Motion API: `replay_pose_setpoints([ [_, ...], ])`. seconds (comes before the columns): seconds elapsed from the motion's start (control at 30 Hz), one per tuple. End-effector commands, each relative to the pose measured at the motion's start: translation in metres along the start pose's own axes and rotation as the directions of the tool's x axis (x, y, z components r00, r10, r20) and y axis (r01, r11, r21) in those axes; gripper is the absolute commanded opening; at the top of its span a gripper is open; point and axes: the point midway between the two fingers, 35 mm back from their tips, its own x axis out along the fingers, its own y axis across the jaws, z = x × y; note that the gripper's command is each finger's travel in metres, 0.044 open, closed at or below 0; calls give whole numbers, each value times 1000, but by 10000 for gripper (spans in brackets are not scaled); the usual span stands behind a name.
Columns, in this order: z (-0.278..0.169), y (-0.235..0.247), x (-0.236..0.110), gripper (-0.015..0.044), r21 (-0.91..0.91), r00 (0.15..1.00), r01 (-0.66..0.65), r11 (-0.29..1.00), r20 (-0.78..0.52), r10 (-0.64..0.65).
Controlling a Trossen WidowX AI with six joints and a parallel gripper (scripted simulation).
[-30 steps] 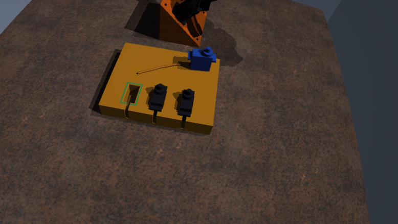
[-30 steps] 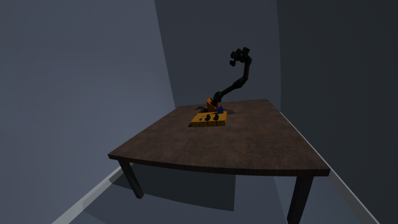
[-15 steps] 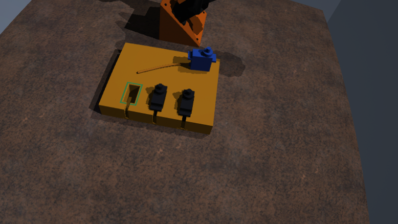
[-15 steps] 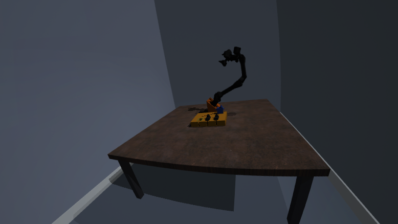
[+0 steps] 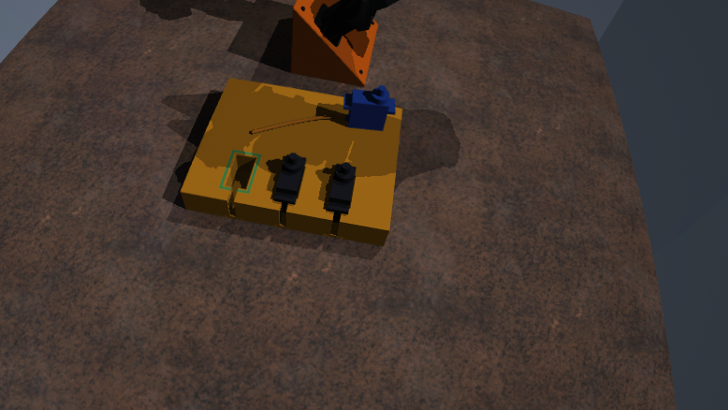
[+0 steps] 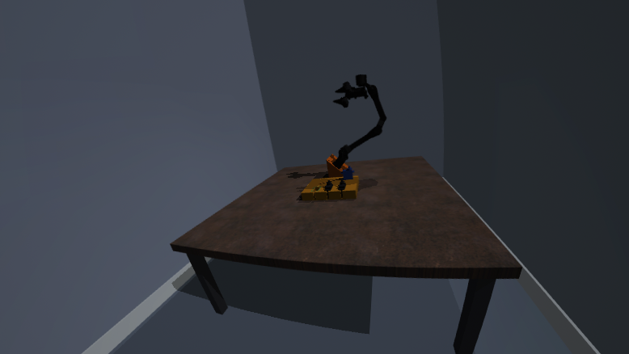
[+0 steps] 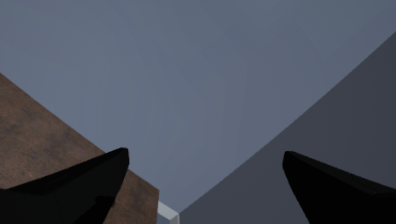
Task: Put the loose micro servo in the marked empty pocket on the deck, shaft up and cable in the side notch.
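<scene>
Top view: the blue micro servo (image 5: 370, 109) stands loose at the far right corner of the flat orange-yellow deck block (image 5: 376, 203), shaft up, its thin tan cable (image 5: 290, 124) trailing left across the deck. The green-outlined empty pocket (image 5: 240, 171) lies at the near left; two black seated servos (image 5: 288, 178) fill the pockets beside it. The deck rests on the dark brown wooden table (image 5: 458, 305).

Exterior view: my black arm (image 6: 378, 118) rises from the orange wedge base (image 6: 332, 166); my jaws (image 6: 340, 95) hang high above the table, well apart from the servo.

Wrist view: both black fingertips stand wide apart, nothing between them.
</scene>
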Motion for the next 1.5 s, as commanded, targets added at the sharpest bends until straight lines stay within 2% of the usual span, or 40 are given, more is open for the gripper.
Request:
replay_pose_setpoints([
  [0.0,9,28,17,440,34,993,-114,993,10,113],
  [0.37,31,116,39,440,144,912,-408,901,19,410],
  [0.77,33,214,38,440,285,736,-633,720,-68,674],
  [1.1,15,288,22,440,427,552,-695,579,-199,809],
  [1.47,-21,354,-6,440,585,336,-633,508,-383,860],
])
